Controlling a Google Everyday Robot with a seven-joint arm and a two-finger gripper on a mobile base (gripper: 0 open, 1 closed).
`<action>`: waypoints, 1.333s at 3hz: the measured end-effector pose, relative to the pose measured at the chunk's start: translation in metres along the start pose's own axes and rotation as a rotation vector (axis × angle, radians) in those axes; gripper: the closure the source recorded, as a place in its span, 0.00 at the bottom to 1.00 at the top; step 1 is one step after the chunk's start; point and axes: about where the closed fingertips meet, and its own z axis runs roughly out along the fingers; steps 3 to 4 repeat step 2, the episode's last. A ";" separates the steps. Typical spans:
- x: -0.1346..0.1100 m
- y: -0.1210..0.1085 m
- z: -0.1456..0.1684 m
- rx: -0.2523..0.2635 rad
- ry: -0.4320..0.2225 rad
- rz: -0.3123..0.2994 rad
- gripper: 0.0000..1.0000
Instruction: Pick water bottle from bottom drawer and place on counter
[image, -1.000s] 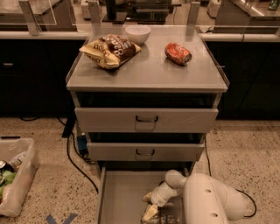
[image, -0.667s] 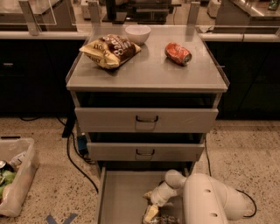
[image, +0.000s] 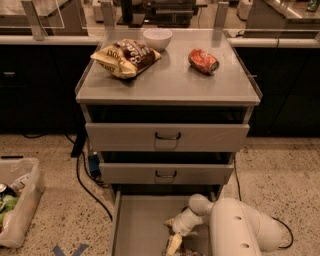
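Observation:
The bottom drawer (image: 137, 220) is pulled out at the foot of the grey cabinet, and its flat floor shows. My white arm (image: 240, 230) reaches down into it from the right. My gripper (image: 174, 244) hangs low over the drawer floor near the front, at the bottom edge of the view. A small reddish-banded shape (image: 187, 252) lies just right of the gripper. It looks like the water bottle but is mostly cut off. The counter (image: 170, 82) is the steel top of the cabinet.
On the counter lie a chip bag (image: 125, 57), a white bowl (image: 157, 37) and a crushed red soda can (image: 203, 61). Two upper drawers with loop handles (image: 167, 136) are slightly open. A bin of trash (image: 15, 200) stands on the floor at left, and a black cable (image: 85, 185) runs beside the cabinet.

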 end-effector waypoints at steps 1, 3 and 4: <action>0.015 0.019 -0.001 0.008 0.046 0.050 0.00; 0.015 0.019 -0.001 0.008 0.046 0.050 0.00; 0.015 0.019 -0.001 0.008 0.046 0.050 0.00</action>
